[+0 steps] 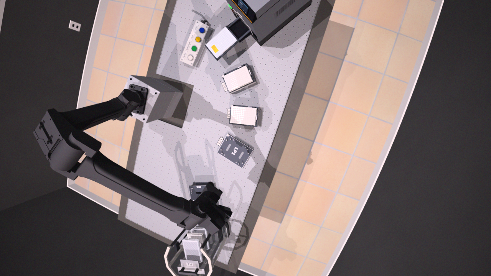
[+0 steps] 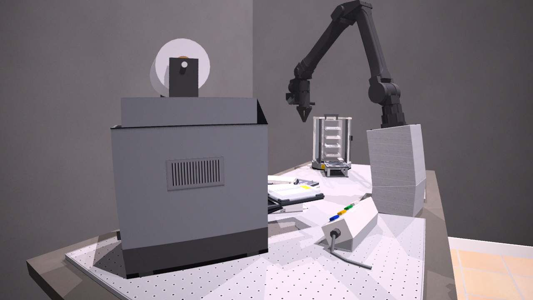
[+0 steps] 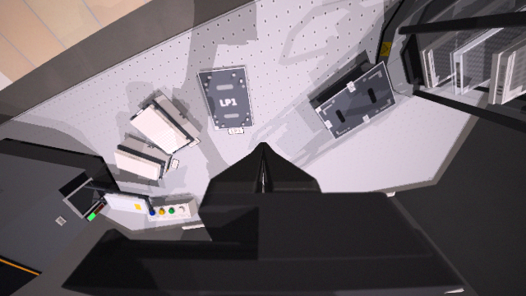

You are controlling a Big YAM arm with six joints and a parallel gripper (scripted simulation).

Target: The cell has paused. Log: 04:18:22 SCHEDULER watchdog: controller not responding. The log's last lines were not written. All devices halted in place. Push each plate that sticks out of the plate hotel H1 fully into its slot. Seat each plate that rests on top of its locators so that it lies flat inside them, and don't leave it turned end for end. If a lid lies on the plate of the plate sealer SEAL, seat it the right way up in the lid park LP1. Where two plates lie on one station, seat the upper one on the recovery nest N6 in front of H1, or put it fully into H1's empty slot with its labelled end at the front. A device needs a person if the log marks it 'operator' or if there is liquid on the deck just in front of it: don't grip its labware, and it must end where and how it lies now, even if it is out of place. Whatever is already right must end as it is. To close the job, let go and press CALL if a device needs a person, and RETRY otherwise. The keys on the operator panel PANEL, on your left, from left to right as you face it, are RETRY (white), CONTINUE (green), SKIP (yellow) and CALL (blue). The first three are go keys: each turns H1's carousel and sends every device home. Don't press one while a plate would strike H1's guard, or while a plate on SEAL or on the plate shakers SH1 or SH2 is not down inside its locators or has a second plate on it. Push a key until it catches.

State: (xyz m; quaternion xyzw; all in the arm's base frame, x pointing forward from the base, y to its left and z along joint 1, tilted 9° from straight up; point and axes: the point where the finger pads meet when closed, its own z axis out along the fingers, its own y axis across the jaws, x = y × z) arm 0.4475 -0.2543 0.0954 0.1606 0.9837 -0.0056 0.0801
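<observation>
LP1 [image 3: 227, 99], a flat dark slab, shows white lettering and two pale oblong slots; my gripper [image 3: 263, 147] hangs clenched on nothing above the dotted deck [image 3: 403, 140].

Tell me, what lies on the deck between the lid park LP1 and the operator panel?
Two plate stations: one beside LP1, another nearer the panel. The top view shows it.
</observation>
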